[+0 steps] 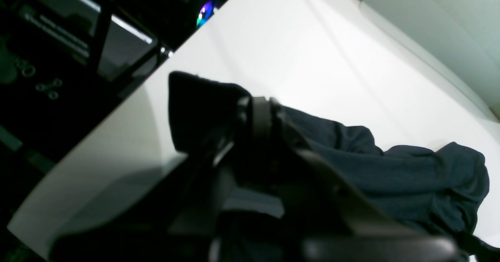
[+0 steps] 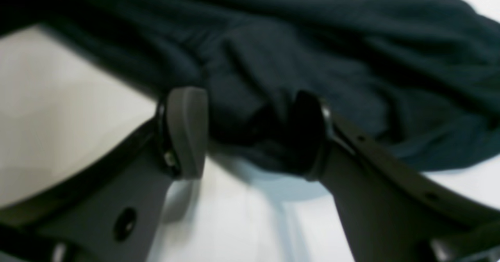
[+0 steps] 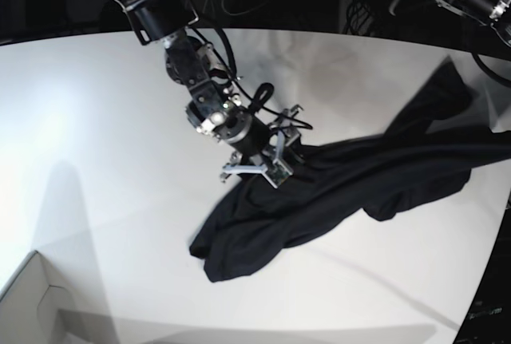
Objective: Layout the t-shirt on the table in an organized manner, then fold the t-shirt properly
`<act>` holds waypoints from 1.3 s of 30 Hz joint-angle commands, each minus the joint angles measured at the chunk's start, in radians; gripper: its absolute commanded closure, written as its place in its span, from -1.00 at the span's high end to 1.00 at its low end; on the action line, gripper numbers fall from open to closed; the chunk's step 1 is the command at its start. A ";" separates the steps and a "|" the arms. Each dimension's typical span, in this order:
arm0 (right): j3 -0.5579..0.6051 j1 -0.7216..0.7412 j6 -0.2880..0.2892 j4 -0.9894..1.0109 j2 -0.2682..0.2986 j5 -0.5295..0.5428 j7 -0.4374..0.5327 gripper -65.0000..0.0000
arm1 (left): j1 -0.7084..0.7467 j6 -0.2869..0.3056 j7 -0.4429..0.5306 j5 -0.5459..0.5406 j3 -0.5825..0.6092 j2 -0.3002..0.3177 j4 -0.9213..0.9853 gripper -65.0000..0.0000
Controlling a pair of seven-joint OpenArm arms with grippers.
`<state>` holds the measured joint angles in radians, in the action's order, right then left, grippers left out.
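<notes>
The black t-shirt (image 3: 335,180) lies crumpled across the white table (image 3: 96,120), stretched from the centre toward the right edge. My right gripper (image 3: 267,170) is down on the shirt's left part. In the right wrist view it (image 2: 246,133) is open, with a bunched fold of the t-shirt (image 2: 312,51) between its fingers. In the left wrist view my left gripper (image 1: 259,113) is shut on a flap of the t-shirt (image 1: 410,176), and cloth sticks up above the fingers. In the base view the left gripper itself is hidden past the right side.
A pale cardboard box (image 3: 32,304) sits at the front left corner. The table's edge (image 1: 117,109) runs close beside my left gripper, with dark equipment (image 1: 58,39) beyond it. Cables and arm bases (image 3: 359,1) line the far side.
</notes>
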<state>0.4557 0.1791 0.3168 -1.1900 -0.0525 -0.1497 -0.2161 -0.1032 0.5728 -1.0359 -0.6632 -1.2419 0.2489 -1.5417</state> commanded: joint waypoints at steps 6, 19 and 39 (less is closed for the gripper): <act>-0.002 0.026 0.002 -0.017 -0.011 0.009 0.031 0.10 | -0.016 0.005 0.033 -0.020 0.001 0.022 -0.006 -1.00; 0.001 0.061 0.002 0.055 -0.037 0.009 0.033 0.00 | -0.016 0.005 0.033 -0.020 0.003 0.022 -0.006 -1.00; -0.257 0.049 0.003 -0.360 0.035 0.011 0.025 -1.00 | -0.160 0.005 0.033 0.000 0.072 0.076 0.005 -1.00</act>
<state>0.1993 0.2047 0.3267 -1.5333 -0.0158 -0.1436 -0.2173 -0.2455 0.5743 -1.0355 -0.6510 -1.1675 0.3008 -1.5234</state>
